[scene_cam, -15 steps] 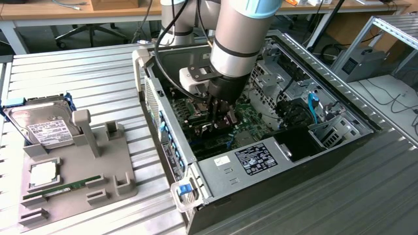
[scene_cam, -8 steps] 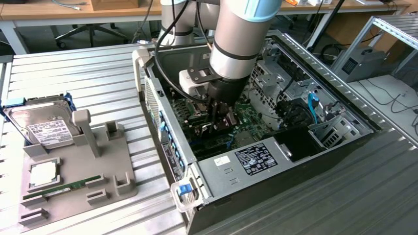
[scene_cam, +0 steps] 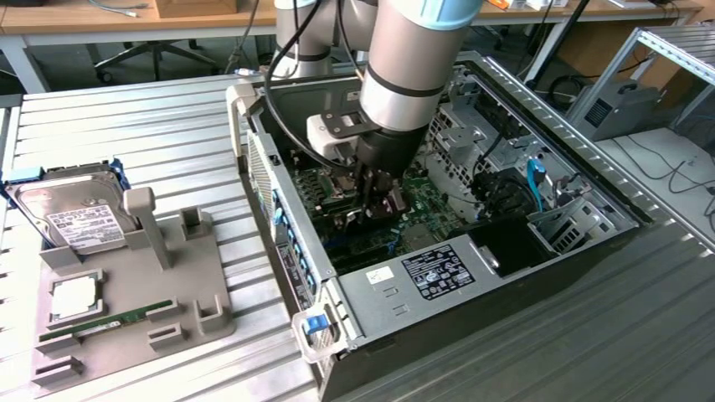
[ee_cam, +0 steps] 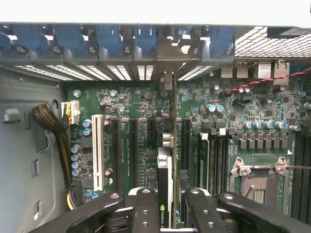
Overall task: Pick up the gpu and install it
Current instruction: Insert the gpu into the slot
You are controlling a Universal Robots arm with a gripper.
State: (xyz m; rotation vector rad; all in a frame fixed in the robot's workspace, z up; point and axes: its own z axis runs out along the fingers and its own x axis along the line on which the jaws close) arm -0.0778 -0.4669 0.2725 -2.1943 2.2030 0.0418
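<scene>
- Tool [ee_cam: 167, 213] lowered inside open computer case [scene_cam: 581, 180], fingers [ee_cam: 146, 208] clamped on gpu [ee_cam: 165, 170].
- Gpu held on edge, upright over green motherboard [ee_cam: 141, 111], in line with black expansion slots, bracket end toward rear slot covers [ee_cam: 116, 39].
- Hard drive [scene_cam: 73, 213] parked on grey holder [scene_cam: 134, 310], counter [scene_cam: 167, 126] beside case.

The open black metal computer case [scene_cam: 447, 276] lies on the ribbed metal table [scene_cam: 146, 134], to the exterior view's right of the grey moulded parts tray [scene_cam: 167, 293]. On that tray, the silver boxy hard drive [scene_cam: 69, 213] stands behind the narrow green memory stick [scene_cam: 106, 322]. Inside the case, the flat green gpu card [ee_cam: 166, 165] stands on edge over the green motherboard [ee_cam: 141, 116].
</scene>
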